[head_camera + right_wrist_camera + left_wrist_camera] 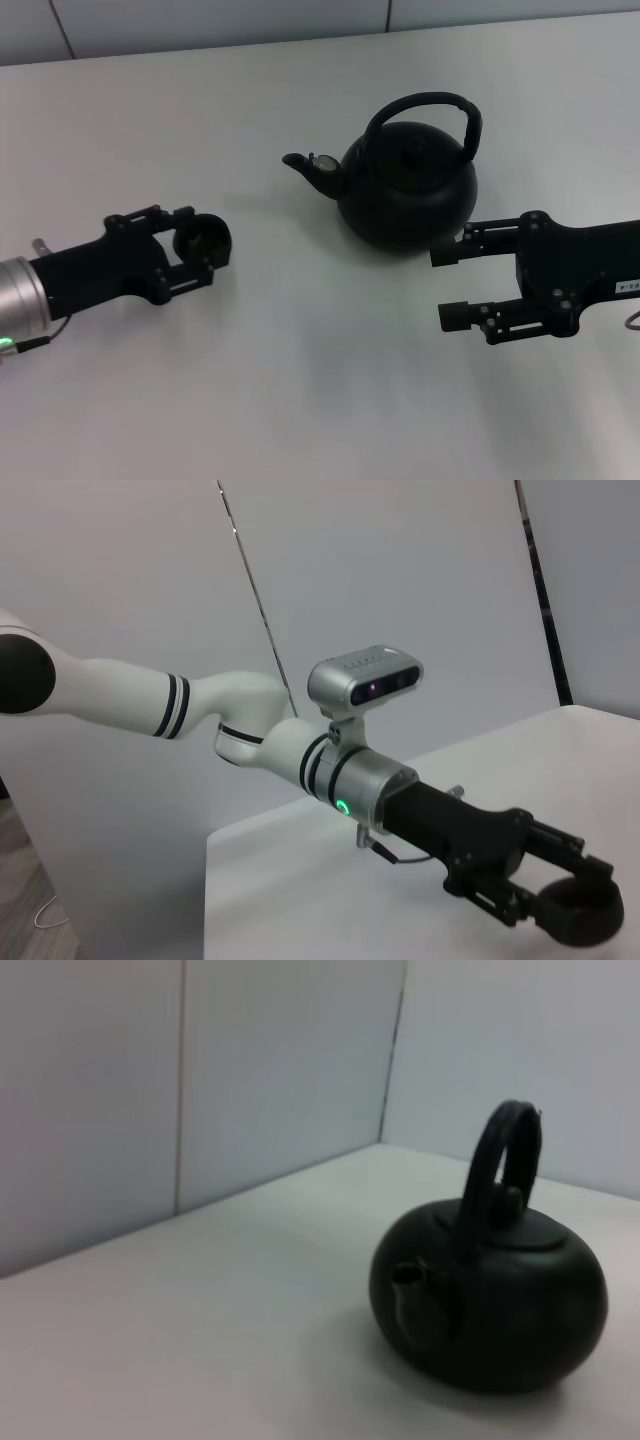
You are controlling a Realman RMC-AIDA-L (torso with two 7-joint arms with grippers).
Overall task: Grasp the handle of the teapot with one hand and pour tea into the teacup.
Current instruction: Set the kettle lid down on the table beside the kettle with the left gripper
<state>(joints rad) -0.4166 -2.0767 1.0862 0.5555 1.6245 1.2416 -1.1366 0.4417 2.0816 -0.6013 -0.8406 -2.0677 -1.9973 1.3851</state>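
On a plain white table (300, 400) against pale walls (250, 1070): teapot (408, 195); left hand (197, 250) clamping teacup (203, 240); right hand (452, 285) spread apart.

One teapot (408, 190), one teacup (203, 240), two pincers

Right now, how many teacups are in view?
1. The teacup sits between the left gripper's fingers, on the teapot's spout side. No other cup shows on the table.
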